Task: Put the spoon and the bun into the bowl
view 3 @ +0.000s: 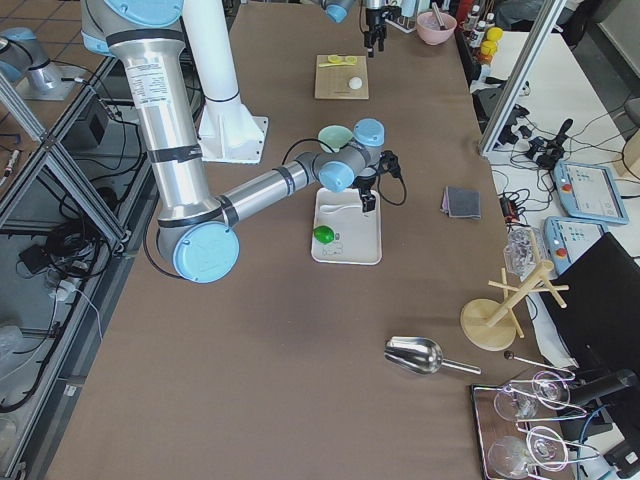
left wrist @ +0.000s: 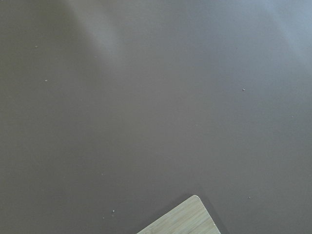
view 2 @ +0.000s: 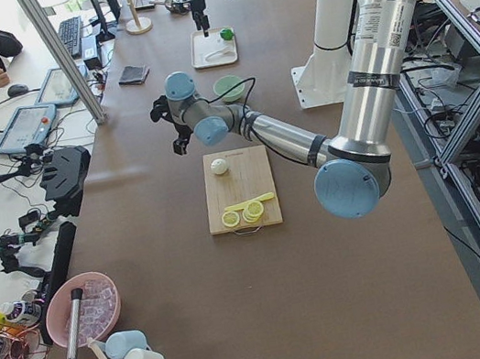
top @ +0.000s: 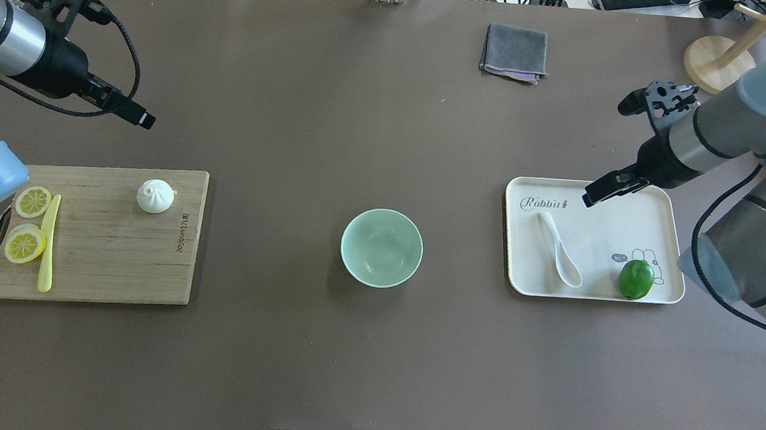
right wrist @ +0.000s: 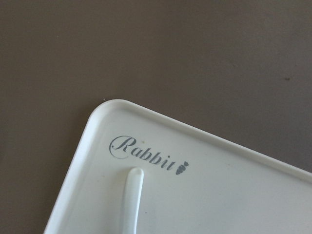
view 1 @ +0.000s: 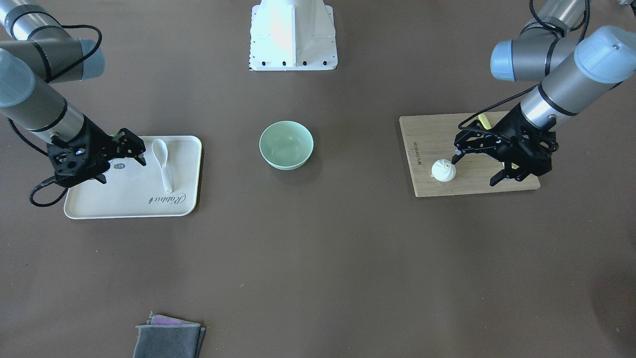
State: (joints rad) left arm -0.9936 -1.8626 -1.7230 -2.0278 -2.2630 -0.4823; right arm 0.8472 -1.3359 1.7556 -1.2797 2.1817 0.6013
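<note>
Overhead exterior shows the empty bowl between the bun on its board and the spoon on its tray, seemingly so the left pincer and right pincer, both spread wide and empty, each serve one side

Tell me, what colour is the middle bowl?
The bowl is pale mint green; overhead view shows it best.

We see the round pale mint-green bowl standing upright and empty at mid-table. Taking the overhead view from the bowl, the small white steamed bun with a pleated top sits upright at nine o'clock on a wooden cutting board. The glossy white soup spoon lies at three o'clock on a cream tray, its handle pointing toward eleven.
</note>
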